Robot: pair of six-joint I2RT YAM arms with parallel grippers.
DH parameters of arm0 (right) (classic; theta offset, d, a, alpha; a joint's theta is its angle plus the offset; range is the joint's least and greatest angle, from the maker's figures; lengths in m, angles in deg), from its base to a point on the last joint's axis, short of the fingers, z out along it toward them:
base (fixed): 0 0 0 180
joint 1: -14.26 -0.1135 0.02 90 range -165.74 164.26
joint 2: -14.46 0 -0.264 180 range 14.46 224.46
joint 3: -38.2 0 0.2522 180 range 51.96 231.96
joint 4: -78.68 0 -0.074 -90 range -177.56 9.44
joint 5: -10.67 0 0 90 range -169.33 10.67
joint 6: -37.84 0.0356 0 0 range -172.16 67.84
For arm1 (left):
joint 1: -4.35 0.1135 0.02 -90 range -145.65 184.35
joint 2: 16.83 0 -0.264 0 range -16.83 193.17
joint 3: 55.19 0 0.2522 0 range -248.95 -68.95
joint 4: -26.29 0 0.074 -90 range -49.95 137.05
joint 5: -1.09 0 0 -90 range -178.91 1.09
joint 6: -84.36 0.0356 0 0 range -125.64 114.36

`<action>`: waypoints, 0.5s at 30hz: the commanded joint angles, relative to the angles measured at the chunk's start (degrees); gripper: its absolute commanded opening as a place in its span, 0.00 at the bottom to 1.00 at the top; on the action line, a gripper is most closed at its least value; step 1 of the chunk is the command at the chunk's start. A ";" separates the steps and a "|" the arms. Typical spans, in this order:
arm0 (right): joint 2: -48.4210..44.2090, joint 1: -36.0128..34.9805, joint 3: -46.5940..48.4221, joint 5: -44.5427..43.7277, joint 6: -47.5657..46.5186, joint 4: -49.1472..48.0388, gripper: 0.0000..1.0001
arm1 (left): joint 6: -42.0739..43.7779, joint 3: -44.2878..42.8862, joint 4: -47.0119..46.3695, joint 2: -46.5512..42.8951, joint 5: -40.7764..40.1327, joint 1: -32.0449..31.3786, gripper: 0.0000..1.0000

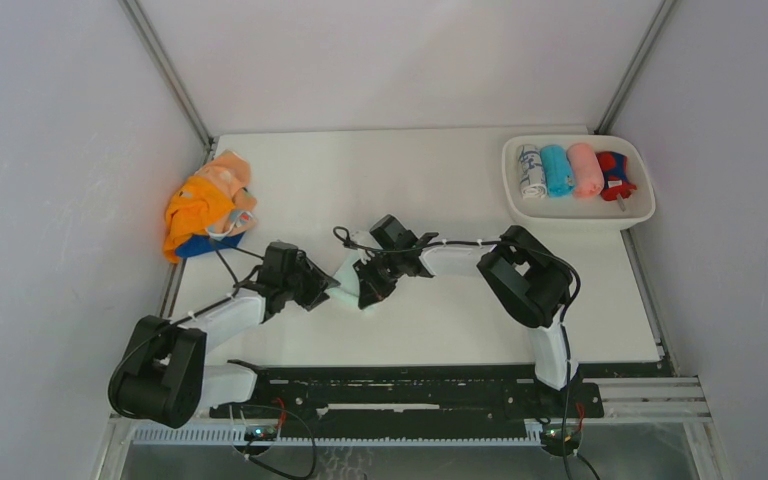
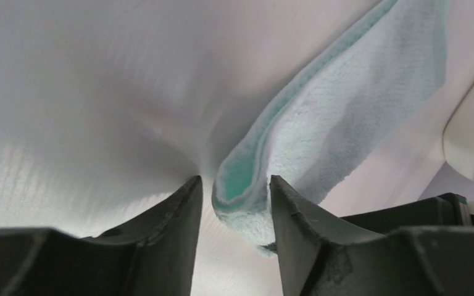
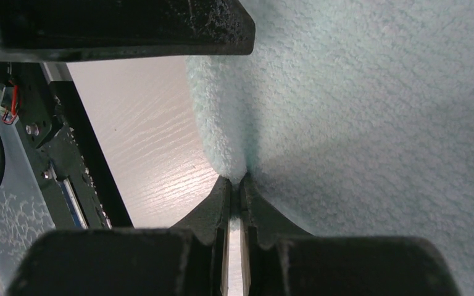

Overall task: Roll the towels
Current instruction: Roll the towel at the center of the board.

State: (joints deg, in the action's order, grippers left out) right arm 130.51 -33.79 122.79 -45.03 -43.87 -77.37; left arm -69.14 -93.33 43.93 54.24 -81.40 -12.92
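A pale mint towel [image 1: 348, 275] lies at the middle of the table between my two grippers and is mostly hidden under them in the top view. In the left wrist view its folded edge [image 2: 345, 111] runs down between the jaws of my left gripper [image 2: 234, 182] [image 1: 332, 290]. Those jaws stand apart around it: the right finger [image 2: 296, 222] touches the cloth, and a gap shows beside the left finger. My right gripper [image 3: 236, 180] [image 1: 368, 290] is shut, pinching an edge of the mint towel [image 3: 376, 123] at its fingertips.
A loose pile of towels [image 1: 210, 205] in orange, peach and dark blue sits at the back left. A white tray [image 1: 640, 215] at the back right holds several rolled towels [image 1: 558, 170]. The black front rail [image 3: 68, 154] runs along the near table edge.
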 commanded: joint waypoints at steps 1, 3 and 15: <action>-0.07 -0.26 -1.55 0.13 0.79 0.36 0.00 | 0.67 -1.79 1.37 2.28 -2.67 -0.26 0.45; -0.34 -0.48 -1.80 0.09 0.69 0.09 0.00 | 0.90 -2.50 1.63 2.94 -2.68 -0.38 0.37; -11.00 -5.92 -5.51 -13.90 -5.32 -4.46 0.38 | 1.15 -4.97 9.12 0.81 -2.95 -0.56 0.00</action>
State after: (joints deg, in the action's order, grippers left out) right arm 125.18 -37.14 118.02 -50.88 -45.01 -79.64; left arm -68.99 -95.36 48.50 56.55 -82.74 -13.43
